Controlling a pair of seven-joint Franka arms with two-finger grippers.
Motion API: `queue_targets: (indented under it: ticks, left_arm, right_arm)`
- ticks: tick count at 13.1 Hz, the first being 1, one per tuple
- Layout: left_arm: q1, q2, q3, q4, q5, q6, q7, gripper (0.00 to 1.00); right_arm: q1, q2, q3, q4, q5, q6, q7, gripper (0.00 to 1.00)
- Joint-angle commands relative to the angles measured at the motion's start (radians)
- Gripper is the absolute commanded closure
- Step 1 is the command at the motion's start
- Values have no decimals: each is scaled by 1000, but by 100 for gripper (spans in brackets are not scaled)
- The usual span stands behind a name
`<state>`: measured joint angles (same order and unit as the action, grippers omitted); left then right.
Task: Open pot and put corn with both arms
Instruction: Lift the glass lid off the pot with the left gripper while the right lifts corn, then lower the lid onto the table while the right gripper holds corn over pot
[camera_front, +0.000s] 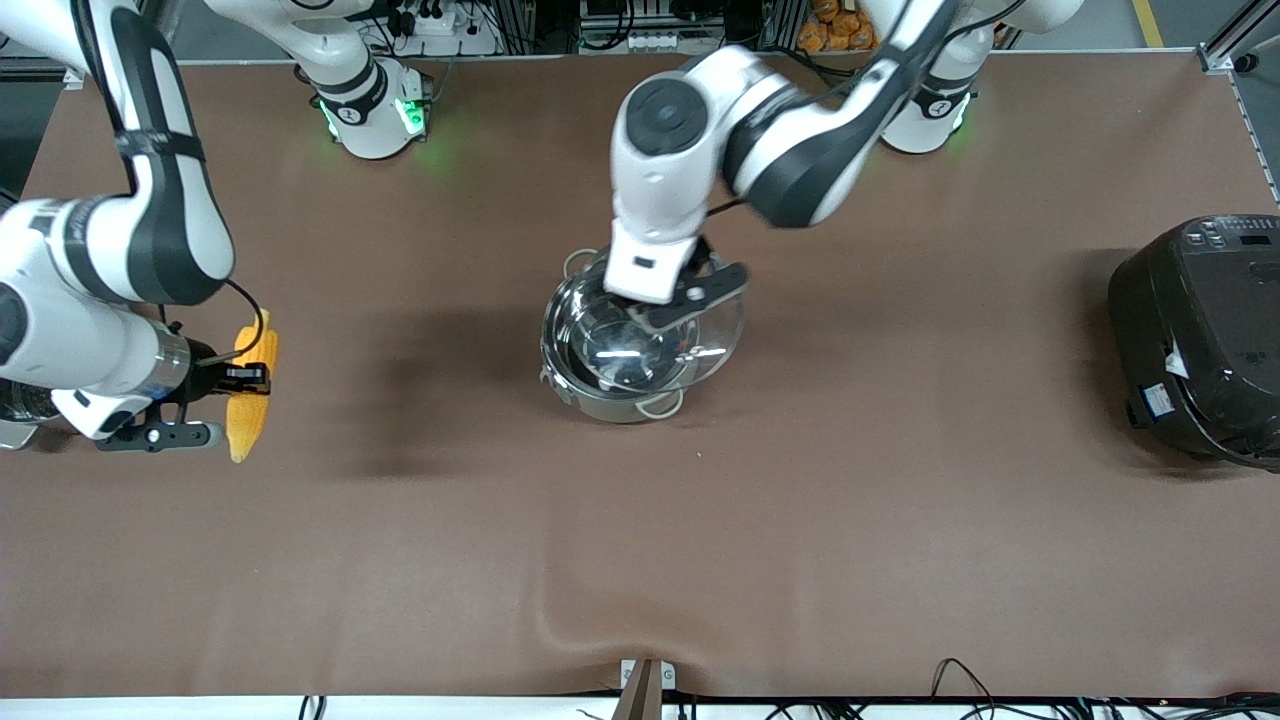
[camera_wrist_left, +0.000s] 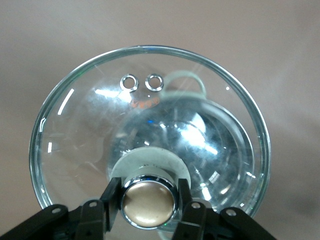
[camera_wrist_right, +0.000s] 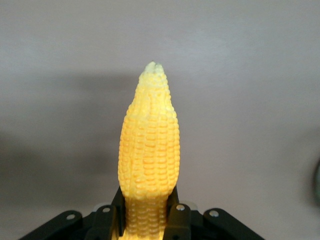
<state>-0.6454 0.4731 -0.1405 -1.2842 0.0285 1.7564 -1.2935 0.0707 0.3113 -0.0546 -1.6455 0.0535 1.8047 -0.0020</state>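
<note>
The pot is seen near the middle of the brown tabletop, a round shiny steel vessel with a small loop handle on the side nearer the front camera. Its glass lid is held just above it by the left pincer and is offset toward the left arm's end of the tabletop, so that part of the pot's rim is uncovered. Whether the lid touches the rim at any point cannot be told.

In the left wrist view the left pincer is seen clamped on the copper-coloured knob, with one finger pressed against each side of it. Through the glass of the lid the shiny inside of the pot and one of its loop handles are visible below.

The corn is held by the right pincer above the tabletop at the right arm's end, well apart from the pot. In the right wrist view the right pincer is seen closed on the middle of the corn, and the pale tip is pointed away from the wrist, with bare tabletop underneath.

A big black rice cooker is set at the left arm's end of the tabletop, well apart from the pot.
</note>
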Motion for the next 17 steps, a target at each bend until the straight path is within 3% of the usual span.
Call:
queue_targets:
  ticks: [1, 5, 10, 13, 17]
  left_arm:
    - [123, -108, -8, -117, 27, -55, 153, 100]
    - [358, -200, -13, -304, 37, -20, 506, 100]
    - [602, -266, -14, -669, 39, 348, 821, 100]
    - [645, -258, -14, -805, 39, 501, 862, 100]
    - [665, -225, -13, -906, 39, 635, 862, 100]
  right_arm:
    - [84, -23, 2, 61, 63, -62, 141, 85]
    - [303, -52, -1, 102, 61, -90, 451, 85]
    - [595, -9, -36, 133, 37, -62, 775, 85]
    - [681, 67, -37, 130, 17, 65, 930, 85]
    - [750, 155, -37, 127, 15, 166, 1022, 83]
